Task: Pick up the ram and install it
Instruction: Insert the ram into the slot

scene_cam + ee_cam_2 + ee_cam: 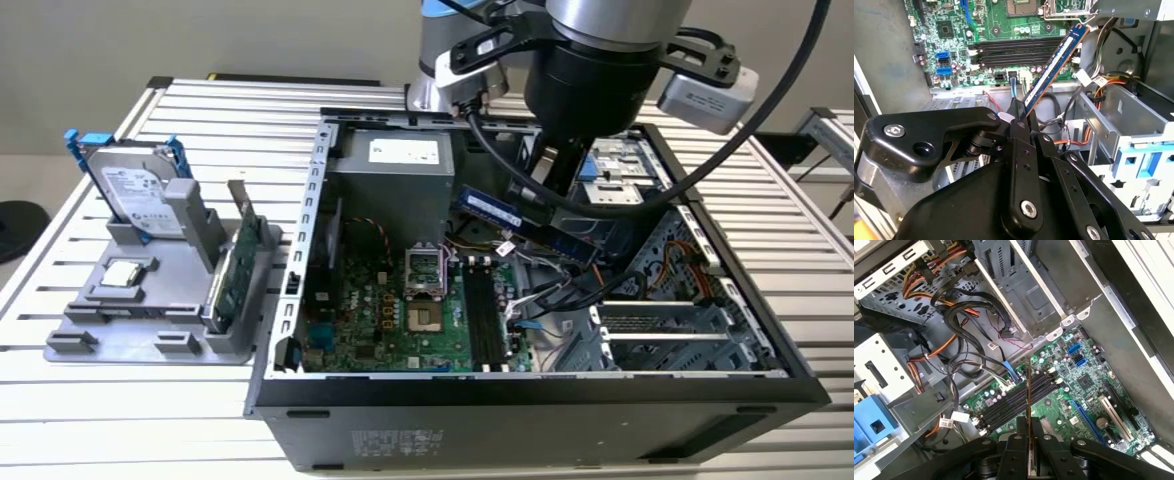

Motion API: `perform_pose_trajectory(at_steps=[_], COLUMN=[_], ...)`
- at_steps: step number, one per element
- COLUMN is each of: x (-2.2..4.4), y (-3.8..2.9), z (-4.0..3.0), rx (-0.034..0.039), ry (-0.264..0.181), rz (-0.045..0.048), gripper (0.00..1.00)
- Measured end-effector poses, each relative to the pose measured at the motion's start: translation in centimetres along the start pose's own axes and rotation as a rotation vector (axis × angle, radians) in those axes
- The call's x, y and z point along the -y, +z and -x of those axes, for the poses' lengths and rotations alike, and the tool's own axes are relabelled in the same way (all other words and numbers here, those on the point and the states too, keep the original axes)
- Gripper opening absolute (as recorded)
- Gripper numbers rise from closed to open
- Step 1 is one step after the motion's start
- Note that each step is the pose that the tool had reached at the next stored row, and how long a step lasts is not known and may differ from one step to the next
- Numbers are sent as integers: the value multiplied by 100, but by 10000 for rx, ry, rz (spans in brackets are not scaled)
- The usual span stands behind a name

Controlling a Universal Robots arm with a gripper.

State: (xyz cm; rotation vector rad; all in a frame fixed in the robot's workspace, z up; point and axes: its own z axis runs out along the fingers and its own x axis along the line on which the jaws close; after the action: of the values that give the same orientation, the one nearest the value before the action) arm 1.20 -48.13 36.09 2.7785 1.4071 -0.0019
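At the gripper (1020,114): pinched shut near the middle of the ram (1054,67), closed down to board thickness. Held in the air above the memory slots (1014,50), not seated, angled across their line rather than along it. Risk of jamming or cracking the board if pushed down at that skew. Risk of snagging the loose cables (969,360) just beside the slots. Risk of pivoting in such a narrow pinch under insertion load.

In the exterior view a pale slatted metal table (80,440) carries an open black computer case (534,425) across the centre and lower right, and a grey parts holder (134,310) at middle left, just beside the case.
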Motion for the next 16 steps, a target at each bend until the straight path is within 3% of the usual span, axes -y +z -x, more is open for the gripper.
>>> perform_pose_trajectory(at_steps=[16], x=[0], y=[0], z=[0], rx=[19], ry=[773], rz=[-10], gripper=[0])
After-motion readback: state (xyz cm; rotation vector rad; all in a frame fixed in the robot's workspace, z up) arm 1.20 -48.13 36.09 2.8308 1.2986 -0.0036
